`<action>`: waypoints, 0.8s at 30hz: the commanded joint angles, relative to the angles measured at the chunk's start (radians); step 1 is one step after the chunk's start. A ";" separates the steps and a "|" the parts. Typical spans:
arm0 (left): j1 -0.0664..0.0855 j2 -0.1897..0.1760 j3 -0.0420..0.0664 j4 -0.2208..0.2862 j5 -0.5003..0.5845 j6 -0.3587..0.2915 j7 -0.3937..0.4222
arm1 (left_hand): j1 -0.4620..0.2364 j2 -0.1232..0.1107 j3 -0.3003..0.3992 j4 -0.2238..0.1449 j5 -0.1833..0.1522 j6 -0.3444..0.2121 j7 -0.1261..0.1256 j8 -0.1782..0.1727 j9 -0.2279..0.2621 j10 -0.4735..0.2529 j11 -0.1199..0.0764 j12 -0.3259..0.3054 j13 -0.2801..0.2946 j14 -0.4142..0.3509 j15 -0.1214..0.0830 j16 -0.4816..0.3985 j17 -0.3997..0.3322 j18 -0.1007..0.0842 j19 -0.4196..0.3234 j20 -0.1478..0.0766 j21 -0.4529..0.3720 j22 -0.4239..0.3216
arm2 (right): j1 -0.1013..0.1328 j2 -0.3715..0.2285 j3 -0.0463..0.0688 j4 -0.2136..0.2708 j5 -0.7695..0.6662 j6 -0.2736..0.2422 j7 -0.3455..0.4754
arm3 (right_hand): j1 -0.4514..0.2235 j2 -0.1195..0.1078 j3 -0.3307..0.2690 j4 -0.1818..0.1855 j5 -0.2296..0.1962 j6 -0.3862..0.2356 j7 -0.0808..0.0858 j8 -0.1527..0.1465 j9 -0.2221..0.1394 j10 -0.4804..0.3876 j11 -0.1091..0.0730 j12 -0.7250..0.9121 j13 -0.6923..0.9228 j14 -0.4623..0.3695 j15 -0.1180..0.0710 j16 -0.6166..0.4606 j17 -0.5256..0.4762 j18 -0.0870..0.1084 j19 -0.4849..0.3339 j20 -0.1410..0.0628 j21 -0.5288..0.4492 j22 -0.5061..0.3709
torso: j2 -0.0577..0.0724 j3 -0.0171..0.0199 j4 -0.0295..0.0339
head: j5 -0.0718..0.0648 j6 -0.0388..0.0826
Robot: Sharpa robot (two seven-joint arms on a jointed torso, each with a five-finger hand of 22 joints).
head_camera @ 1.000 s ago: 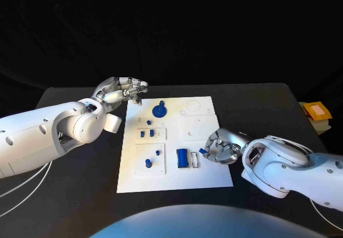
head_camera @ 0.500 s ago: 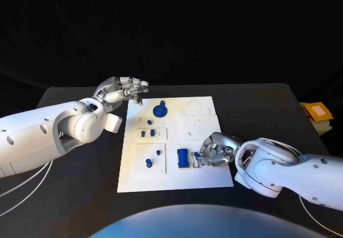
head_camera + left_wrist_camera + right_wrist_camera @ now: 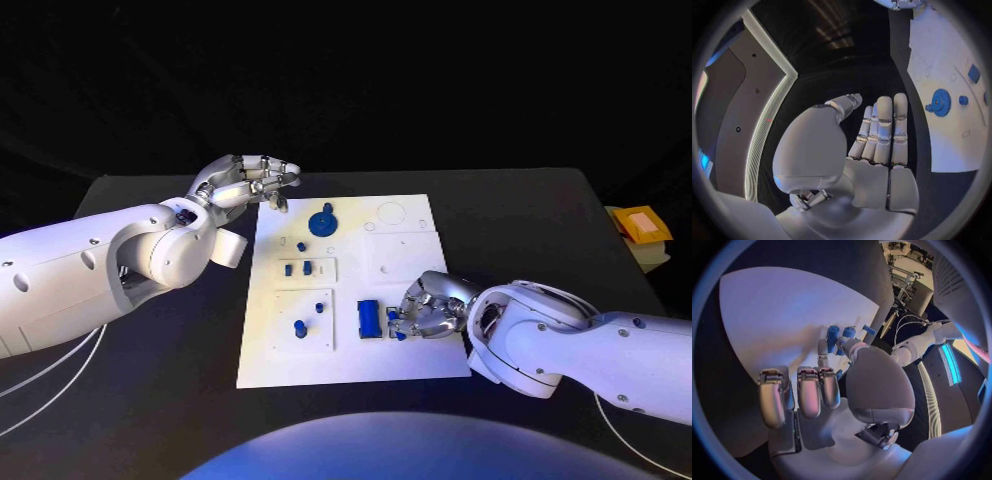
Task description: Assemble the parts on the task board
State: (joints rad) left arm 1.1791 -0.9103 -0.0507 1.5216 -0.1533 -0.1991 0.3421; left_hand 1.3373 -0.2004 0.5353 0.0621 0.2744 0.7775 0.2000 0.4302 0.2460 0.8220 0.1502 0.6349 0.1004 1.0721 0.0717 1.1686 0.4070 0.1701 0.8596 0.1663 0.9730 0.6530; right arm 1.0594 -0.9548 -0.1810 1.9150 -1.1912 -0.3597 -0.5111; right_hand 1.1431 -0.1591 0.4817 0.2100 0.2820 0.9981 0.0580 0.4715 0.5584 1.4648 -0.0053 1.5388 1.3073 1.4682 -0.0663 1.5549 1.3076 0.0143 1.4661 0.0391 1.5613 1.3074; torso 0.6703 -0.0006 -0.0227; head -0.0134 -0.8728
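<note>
The white task board (image 3: 411, 250) lies in the middle of the black table. On it are a blue gear (image 3: 323, 222) (image 3: 941, 102), small blue pegs (image 3: 297, 268) and a blue block (image 3: 369, 318). My right hand (image 3: 430, 305) is low over the board's near right part. It pinches a small blue part (image 3: 394, 316) (image 3: 847, 332) right beside the blue block. My left hand (image 3: 248, 184) (image 3: 879, 135) hovers off the board's far left corner, its fingers stretched out side by side and holding nothing.
A yellow-orange object (image 3: 637, 224) sits at the table's right edge. Another blue piece (image 3: 300, 326) stands in a square plate on the board's near left. Bare black table (image 3: 548, 220) lies on both sides of the board.
My right hand has moved slightly left with the small blue part, bringing it a little closer to the blue block. The left hand has stayed where it was.
</note>
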 commanded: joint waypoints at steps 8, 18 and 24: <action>0.000 0.000 0.001 0.003 -0.001 0.013 0.007 | 0.008 0.005 0.003 0.005 0.004 -0.009 0.022 0.005 0.001 -0.005 0.000 0.007 0.002 -0.005 0.001 0.006 0.002 0.014 0.004 0.002 -0.004 -0.001 | -0.002 0.010 -0.001 -0.013 -0.003 0.008 -0.006 | -0.016 0.007 -0.004 0.017 -0.014 0.009 0.002 -0.002 -0.002 0.091 -0.007 0.006 0.245 0.093 -0.007 -0.002 0.216 -0.011 0.100 -0.004 -0.004 0.259 | 0.000 -0.0008 0.0003 | -0.001 0.000; 0.000 -0.002 0.001 0.004 -0.001 0.014 0.005 | 0.007 0.005 0.003 0.006 0.004 -0.010 0.022 0.005 0.002 -0.006 0.001 0.008 0.002 -0.005 0.001 0.006 0.002 0.014 0.004 0.002 -0.004 -0.001 | -0.002 0.019 -0.001 -0.019 -0.011 -0.001 -0.002 | -0.032 0.010 -0.018 0.038 -0.055 0.012 0.001 -0.001 0.000 0.090 -0.008 0.004 0.244 0.093 -0.008 -0.002 0.215 -0.011 0.098 -0.004 -0.008 0.258 | 0.000 -0.0005 0.0004 | -0.001 0.000; 0.000 -0.002 0.001 0.004 -0.001 0.014 0.005 | 0.006 0.005 0.003 0.006 0.004 -0.010 0.022 0.005 0.002 -0.006 0.001 0.008 0.002 -0.005 0.001 0.006 0.002 0.014 0.004 0.002 -0.004 -0.001 | -0.002 0.021 -0.001 -0.020 -0.012 -0.004 0.005 | -0.096 -0.017 -0.099 0.081 -0.033 0.016 0.003 -0.002 0.002 0.089 -0.006 0.002 0.243 0.092 -0.007 -0.003 0.214 -0.010 0.097 -0.004 -0.010 0.258 | 0.000 -0.0003 -0.0001 | -0.002 0.000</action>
State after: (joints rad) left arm 1.1791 -0.9128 -0.0507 1.5227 -0.1533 -0.1990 0.3410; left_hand 1.3373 -0.2004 0.5382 0.0650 0.2744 0.7775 0.2000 0.4302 0.2468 0.8221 0.1502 0.6387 0.1003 1.0721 0.0717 1.1686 0.4071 0.1701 0.8596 0.1663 0.9730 0.6531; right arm 1.0596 -0.9375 -0.1807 1.8934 -1.1936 -0.3680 -0.5149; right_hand 1.0522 -0.1739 0.3928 0.2890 0.2363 1.0122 0.0527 0.4742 0.5600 1.4648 -0.0053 1.5388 1.3080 1.4682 -0.0663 1.5549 1.3074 0.0142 1.4661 0.0393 1.5576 1.3081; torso 0.6703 -0.0010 -0.0222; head -0.0149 -0.8728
